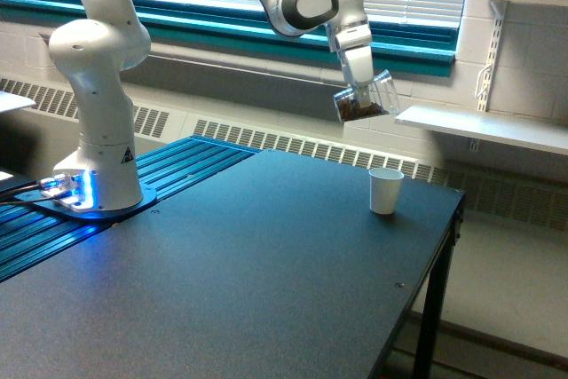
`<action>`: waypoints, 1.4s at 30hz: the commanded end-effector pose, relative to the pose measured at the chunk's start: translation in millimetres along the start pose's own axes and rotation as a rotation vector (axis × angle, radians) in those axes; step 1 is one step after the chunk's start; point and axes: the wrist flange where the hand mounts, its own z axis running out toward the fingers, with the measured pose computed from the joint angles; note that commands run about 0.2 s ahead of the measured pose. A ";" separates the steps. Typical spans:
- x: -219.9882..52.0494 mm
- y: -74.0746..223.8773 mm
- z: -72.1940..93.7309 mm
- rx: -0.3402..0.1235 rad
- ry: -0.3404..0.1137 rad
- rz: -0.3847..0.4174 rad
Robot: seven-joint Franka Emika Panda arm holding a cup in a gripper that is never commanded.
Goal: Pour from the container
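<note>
The container (366, 98) is a small clear plastic cup with brown granules in its lower part. It hangs tilted in the air, mouth toward the exterior view's right. My gripper (362, 89) is shut on it, high above the far side of the table. A small white paper cup (384, 191) stands upright on the dark table (248, 272), below the container and a little to its right, well apart from it. No granules are falling.
The arm's white base (96, 130) stands at the exterior view's left on a blue ribbed mat. A white shelf (479, 127) juts from the wall at the right, close behind the container. The table's right edge runs just past the paper cup.
</note>
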 end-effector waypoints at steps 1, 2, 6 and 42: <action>-12.7 -6.3 5.5 0.003 -0.014 0.003; -14.3 -6.8 7.0 0.003 -0.018 0.002; -20.4 -7.9 13.4 -0.003 -0.036 0.000; -44.3 -14.1 61.7 -0.032 -0.138 -0.004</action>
